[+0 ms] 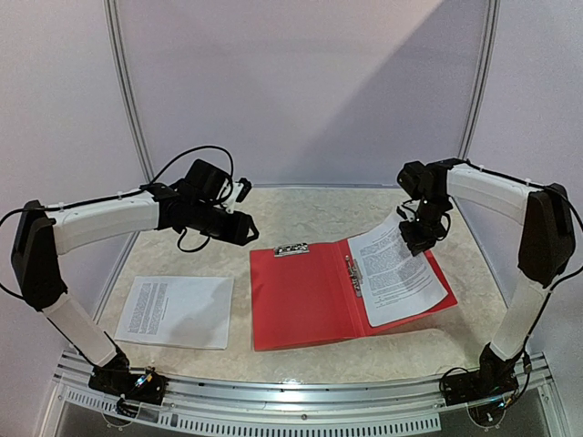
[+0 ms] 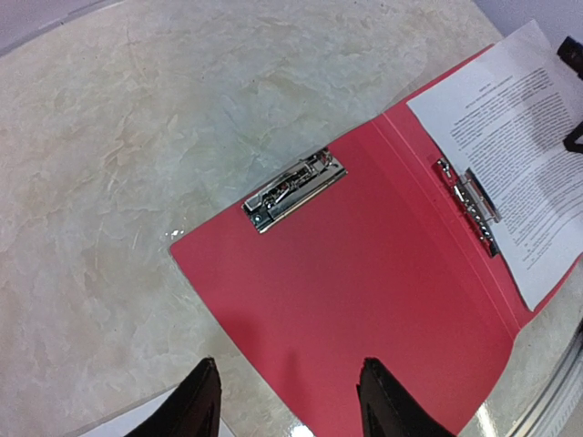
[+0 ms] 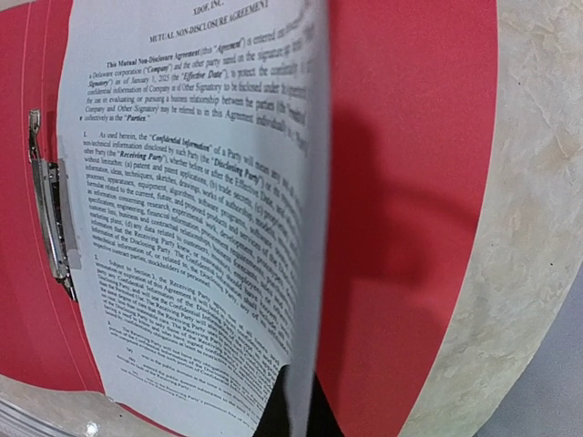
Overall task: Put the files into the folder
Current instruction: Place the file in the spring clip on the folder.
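The red folder (image 1: 301,300) lies open on the table, with one metal clip (image 1: 291,249) at its far edge and another (image 1: 353,273) along the spine. My right gripper (image 1: 421,235) is shut on the right edge of a printed sheet (image 1: 396,269) that rests over the folder's right cover, its held edge lifted; the right wrist view shows the sheet (image 3: 182,228) pinched on edge between my fingers (image 3: 296,410). A second sheet (image 1: 178,311) lies flat on the table left of the folder. My left gripper (image 1: 244,228) hangs open and empty above the folder's left far corner (image 2: 273,264).
A metal rail (image 1: 301,423) runs along the near table edge by both arm bases. A curved white frame and backdrop (image 1: 127,100) close off the back. The table top (image 1: 301,214) is beige marbled.
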`<act>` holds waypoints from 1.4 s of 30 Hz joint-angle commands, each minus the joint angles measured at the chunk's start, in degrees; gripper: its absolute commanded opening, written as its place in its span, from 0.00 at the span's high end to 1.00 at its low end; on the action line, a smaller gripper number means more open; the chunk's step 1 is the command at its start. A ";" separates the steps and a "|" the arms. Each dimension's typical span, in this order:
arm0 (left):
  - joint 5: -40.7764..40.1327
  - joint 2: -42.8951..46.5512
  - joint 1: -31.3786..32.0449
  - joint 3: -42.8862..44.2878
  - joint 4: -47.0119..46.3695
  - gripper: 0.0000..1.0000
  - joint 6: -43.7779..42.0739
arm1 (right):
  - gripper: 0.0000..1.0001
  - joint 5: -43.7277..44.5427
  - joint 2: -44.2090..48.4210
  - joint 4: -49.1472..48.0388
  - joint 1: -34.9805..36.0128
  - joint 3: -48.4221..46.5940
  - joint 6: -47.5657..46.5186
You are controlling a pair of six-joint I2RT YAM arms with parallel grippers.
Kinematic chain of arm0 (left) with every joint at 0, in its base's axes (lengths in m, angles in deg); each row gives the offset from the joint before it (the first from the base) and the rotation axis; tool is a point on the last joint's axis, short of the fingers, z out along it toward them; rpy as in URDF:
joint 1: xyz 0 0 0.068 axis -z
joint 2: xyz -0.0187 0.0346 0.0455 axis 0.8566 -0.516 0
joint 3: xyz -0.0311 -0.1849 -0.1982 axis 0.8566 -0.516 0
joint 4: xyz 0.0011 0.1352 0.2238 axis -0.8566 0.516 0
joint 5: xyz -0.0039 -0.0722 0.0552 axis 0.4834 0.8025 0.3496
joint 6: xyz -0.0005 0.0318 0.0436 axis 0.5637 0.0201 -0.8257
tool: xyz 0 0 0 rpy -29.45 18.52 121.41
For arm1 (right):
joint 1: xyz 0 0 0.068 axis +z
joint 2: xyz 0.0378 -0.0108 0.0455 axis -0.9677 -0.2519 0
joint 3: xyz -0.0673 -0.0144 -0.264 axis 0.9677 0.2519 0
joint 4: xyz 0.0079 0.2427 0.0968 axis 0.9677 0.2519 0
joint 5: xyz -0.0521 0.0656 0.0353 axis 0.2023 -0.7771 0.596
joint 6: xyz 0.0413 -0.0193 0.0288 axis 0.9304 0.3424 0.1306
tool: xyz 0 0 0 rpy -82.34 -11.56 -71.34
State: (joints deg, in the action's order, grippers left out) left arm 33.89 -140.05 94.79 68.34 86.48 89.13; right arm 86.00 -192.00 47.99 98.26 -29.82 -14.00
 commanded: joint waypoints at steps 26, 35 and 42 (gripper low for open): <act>0.82 -0.98 -0.26 -0.59 -0.04 0.48 -0.46 | 1.00 -0.53 -1.97 1.15 -0.09 -2.46 -0.98; 0.79 -1.14 -0.26 -0.59 0.00 0.48 -0.42 | 1.00 -0.58 -0.50 0.77 -0.10 -1.19 -1.18; 0.76 -1.32 -0.26 -0.59 0.04 0.48 -0.41 | 1.00 -0.41 0.80 0.42 -0.13 0.19 -1.77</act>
State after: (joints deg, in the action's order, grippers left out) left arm 34.22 -140.31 94.79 68.34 86.48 89.10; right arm 85.83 -193.56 48.45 98.26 -30.67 -15.11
